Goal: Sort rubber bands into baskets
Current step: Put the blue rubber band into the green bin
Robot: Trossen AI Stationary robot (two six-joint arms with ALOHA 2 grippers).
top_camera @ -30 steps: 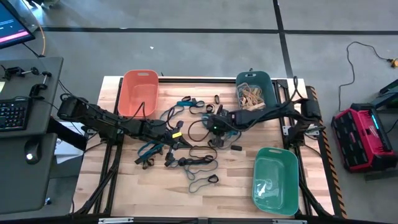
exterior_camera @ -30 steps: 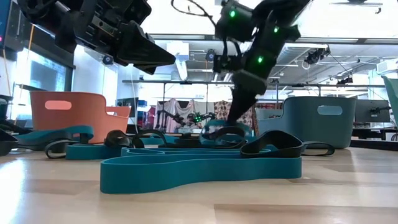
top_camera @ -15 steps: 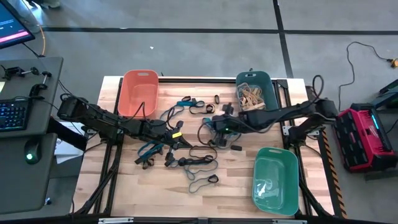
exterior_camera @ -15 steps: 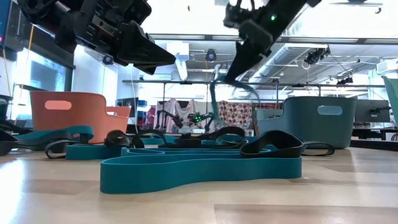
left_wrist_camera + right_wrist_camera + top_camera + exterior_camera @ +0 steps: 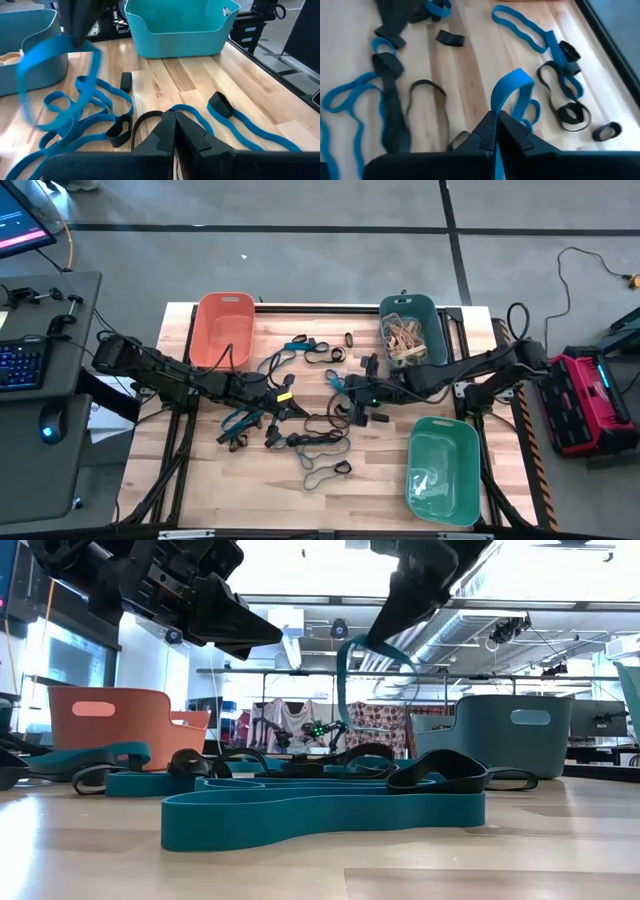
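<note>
Blue and black rubber bands lie scattered on the middle of the wooden table. My right gripper hangs above them, shut on a blue band, which also shows in the low view as a blue band. My left gripper hovers shut over the left part of the pile with nothing between its fingers. The orange basket stands at the far left, the dark teal basket with tan bands at the far right, and the green basket at the near right. My right gripper pinches the blue band at one spot of its loop between its two fingertips. The fingers slant down from the table's right side. The band hangs slack below them as an open loop, raised off the pile.
A black band and several blue loops lie under both grippers. A long blue band lies near the front edge. Black cables run along the table's right side. Bare wood shows at the near left.
My right gripper has risen from the pile and drawn back toward the table's right edge, tipping more level. The blue band has come up with it and now hangs off the table.
</note>
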